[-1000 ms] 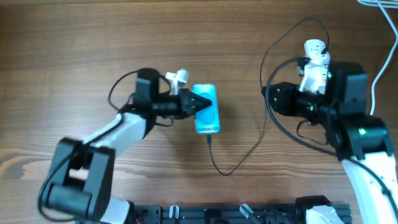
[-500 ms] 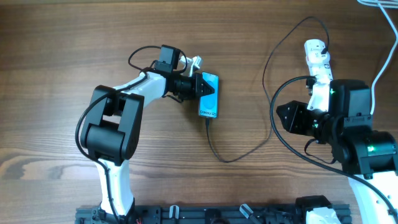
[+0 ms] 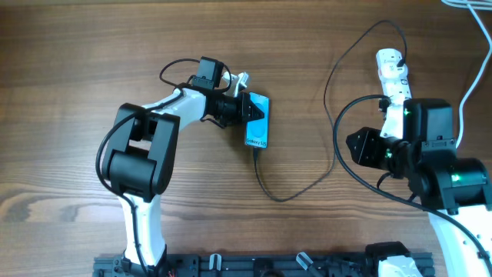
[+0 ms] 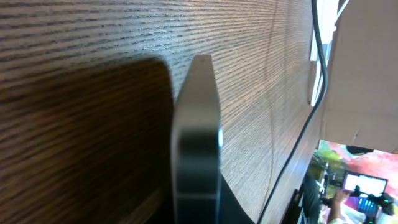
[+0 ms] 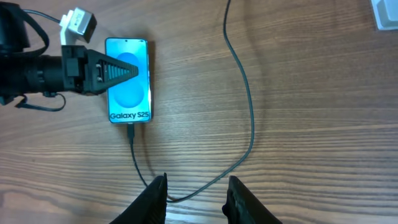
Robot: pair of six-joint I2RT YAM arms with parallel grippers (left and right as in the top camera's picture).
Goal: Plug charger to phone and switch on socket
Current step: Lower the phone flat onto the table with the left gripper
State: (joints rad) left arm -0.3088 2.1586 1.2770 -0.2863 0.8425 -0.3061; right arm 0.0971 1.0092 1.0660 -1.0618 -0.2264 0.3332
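The phone [image 3: 260,132], turquoise screen up, lies near the centre; in the left wrist view only its silver edge [image 4: 198,143] shows, running down between the jaws. My left gripper [image 3: 258,115] is shut on the phone from the left, with one black finger [image 5: 115,71] across the screen. The charger [image 3: 286,197], a thin black cable, has its plug [image 5: 130,131] at the phone's bottom end and loops right and up to the white socket [image 3: 392,71]. My right gripper [image 5: 198,186] is open and holds nothing, hovering over the cable loop below the socket. Its switch cannot be read.
A thick white cord [image 3: 463,98] runs down the table's right side behind my right arm. A small white connector [image 3: 241,78] sticks up from the left wrist. A black rail [image 3: 269,266] lines the front edge.
My left arm swung into a new pose, and the phone shifted slightly up and tilted with it. My right arm drew back down from the socket. Little has moved in the last half second.
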